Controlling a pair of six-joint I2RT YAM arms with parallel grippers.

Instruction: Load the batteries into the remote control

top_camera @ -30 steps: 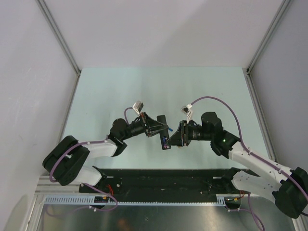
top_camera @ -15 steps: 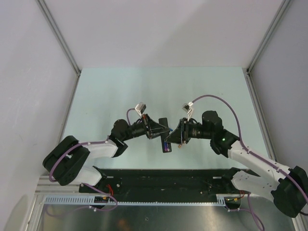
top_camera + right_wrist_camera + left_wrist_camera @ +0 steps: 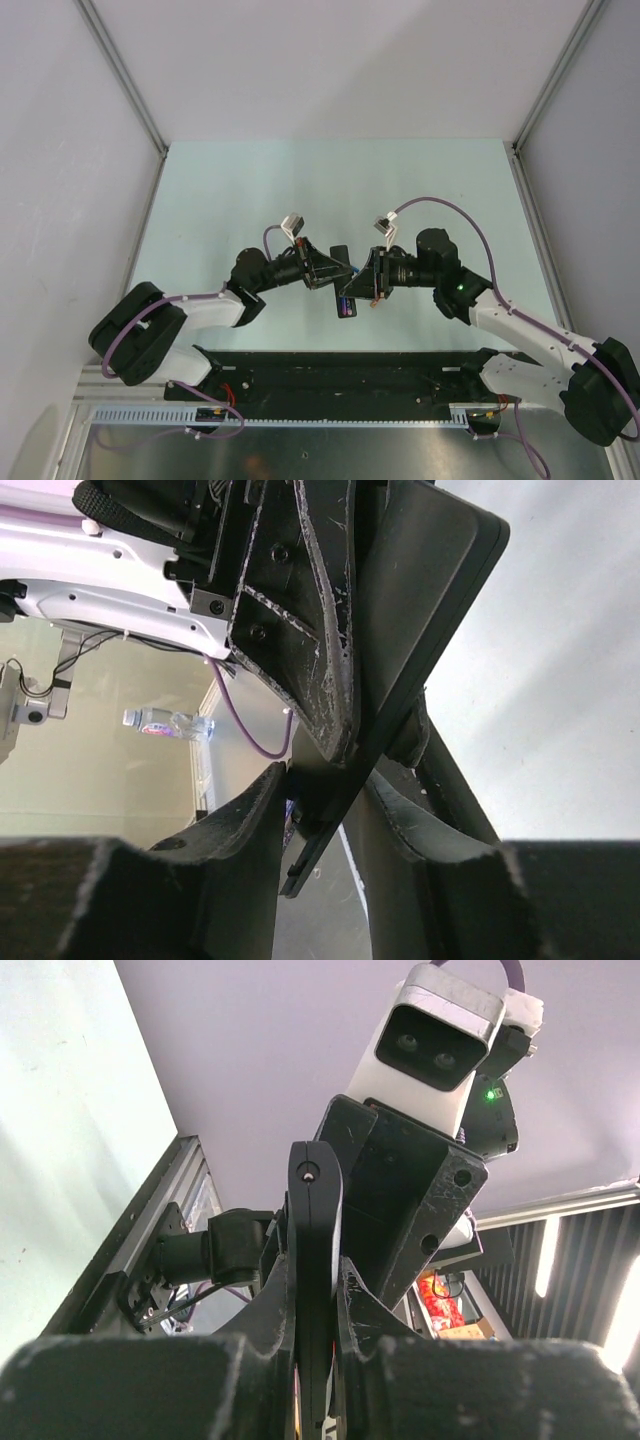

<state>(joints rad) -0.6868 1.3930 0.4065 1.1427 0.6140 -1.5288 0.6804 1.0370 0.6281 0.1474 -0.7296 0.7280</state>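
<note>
My left gripper (image 3: 330, 268) is shut on the black remote control (image 3: 341, 280) and holds it above the table, long axis running near to far. In the left wrist view the remote (image 3: 315, 1200) stands edge-on between my left gripper's (image 3: 316, 1295) jaws. My right gripper (image 3: 362, 285) meets the remote from the right. In the right wrist view my right gripper (image 3: 325, 825) has both fingers against the remote's (image 3: 420, 600) lower part. A purple battery (image 3: 347, 306) shows in the remote's near end, with a blue glint (image 3: 291, 825) by the right gripper's left finger. A thin red-orange sliver (image 3: 296, 1412) shows beside the remote.
The pale green table (image 3: 250, 190) has grey walls at the left, the far side and the right. A black base plate (image 3: 340, 370) runs along the near edge between the arm bases. The right arm's purple cable (image 3: 460, 215) loops over its wrist.
My right gripper has stayed at the remote. My left gripper shifted the remote slightly right and nearer early on, then held still.
</note>
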